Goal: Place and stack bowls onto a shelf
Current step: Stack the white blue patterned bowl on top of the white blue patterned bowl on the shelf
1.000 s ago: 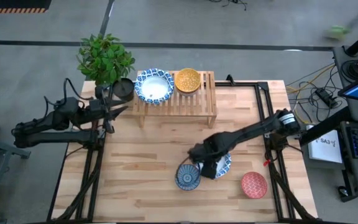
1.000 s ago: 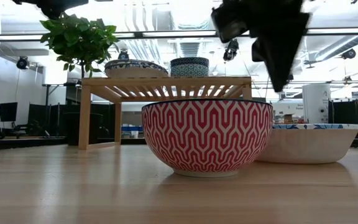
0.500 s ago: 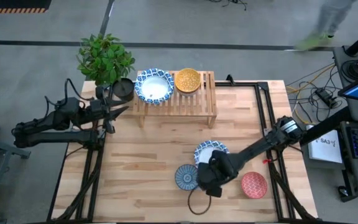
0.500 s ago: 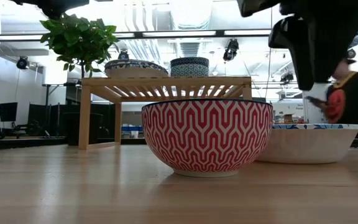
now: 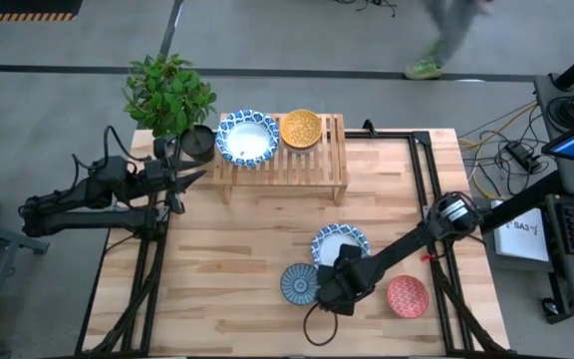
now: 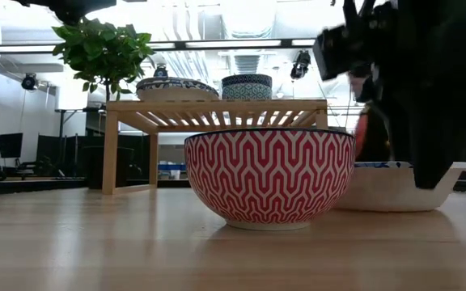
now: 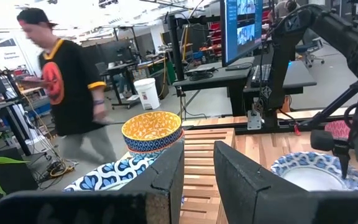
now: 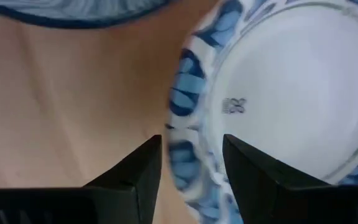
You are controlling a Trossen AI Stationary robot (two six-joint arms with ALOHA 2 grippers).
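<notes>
- Straddling the near rim of the white bowl at about 5 o'clock from table centre, the right gripper has its fingers spread, one outside the rim and one over the inside; no pinch is made yet, as far as the right wrist view shows.
- Shelf stands at 12 o'clock on the table and carries three bowls: a second white bowl toward its left end and the orange bowl beside it, stacked on another.
- Work outstanding, by my judgement: three bowls remain on the table, so the task is about halfway for those visible.
- Blue-grey bowl sits at 8 o'clock of the white bowl, just beside the gripper; the red bowl lies at 4 o'clock of it, nearby.
- Left gripper waits at the shelf's left end, at 10 o'clock on the table, fingers parted and empty.
- Obstructions: the blue-grey bowl crowds the right gripper's side; a potted plant stands off the shelf's left end, close to the left arm.
- A person shows beyond the table, clear of the work.
</notes>
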